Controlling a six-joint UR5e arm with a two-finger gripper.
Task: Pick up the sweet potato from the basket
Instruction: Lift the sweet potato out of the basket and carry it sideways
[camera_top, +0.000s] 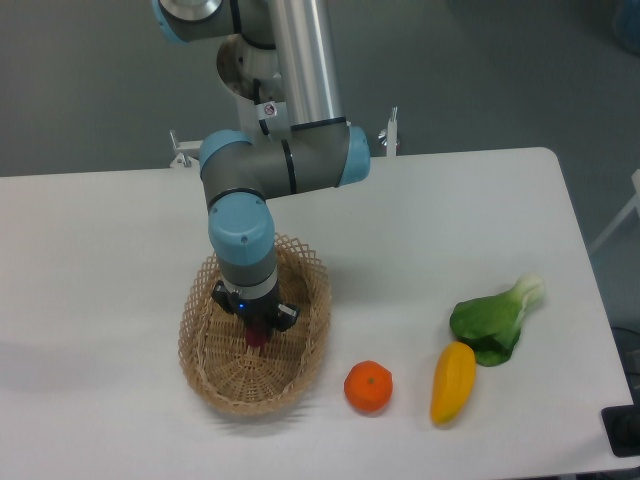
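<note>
Reaching straight down into the basket (205, 355), the hand (257, 325) is sitting low over the sweet potato (257, 336), of which only a small magenta patch is showing beneath the black fingers. The fingers appear drawn in close on either side of that patch, so the hand is probably gripping the tuber, though the wrist is hiding the contact and I cannot tell for certain that it is closed on it. The sweet potato is lying in the middle of the basket floor, slightly toward 12 o'clock from the centre. So little of it is visible that its long axis cannot be read; the oval basket itself is running roughly from 1 o'clock to 7 o'clock. Judging by its look, the tuber should be light, stiff and smooth-skinned, so a firm pinch across its thicker middle is likely holding better than a grip near a tapered end, where it could be slipping out. On the white surface (100, 250), well apart from the basket toward 3 o'clock, an orange fruit (368, 387), a yellow-orange vegetable (453, 381) and a leafy bok choy (494, 319) are lying untouched.
</note>
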